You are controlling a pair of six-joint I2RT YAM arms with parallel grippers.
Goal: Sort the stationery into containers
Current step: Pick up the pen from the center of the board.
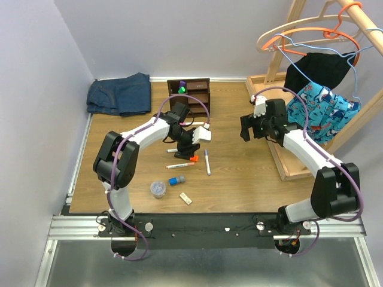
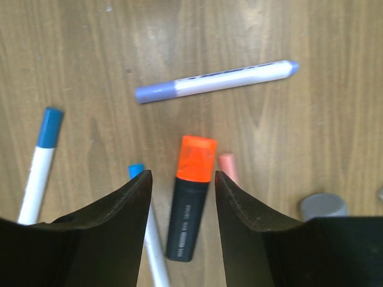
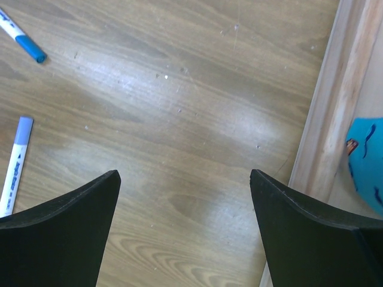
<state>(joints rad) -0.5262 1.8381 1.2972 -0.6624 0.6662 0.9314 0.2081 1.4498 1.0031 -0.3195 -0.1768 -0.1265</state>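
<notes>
My left pincer (image 2: 182,176): partly open, fingers either side of the highlighter (image 2: 189,215), not gripping | my right pincer (image 3: 185,176): wide open over tabletop (image 3: 197,101)

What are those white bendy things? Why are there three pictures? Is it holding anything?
Those are two robot arms bolted to the edge of a table. The big picture looks down from above. The other two come from little cameras on the wrists. The black shapes at the bottom are the left hand and the right hand.

On the table lie a purple-capped marker, an orange-and-black highlighter, a clear tub, a blue-grey cylinder and a beige block. At the back stands a dark wooden organiser.

The left hand hangs open over the highlighter, one finger on each side, not gripping it. The right hand is wide open and holds nothing.
</notes>
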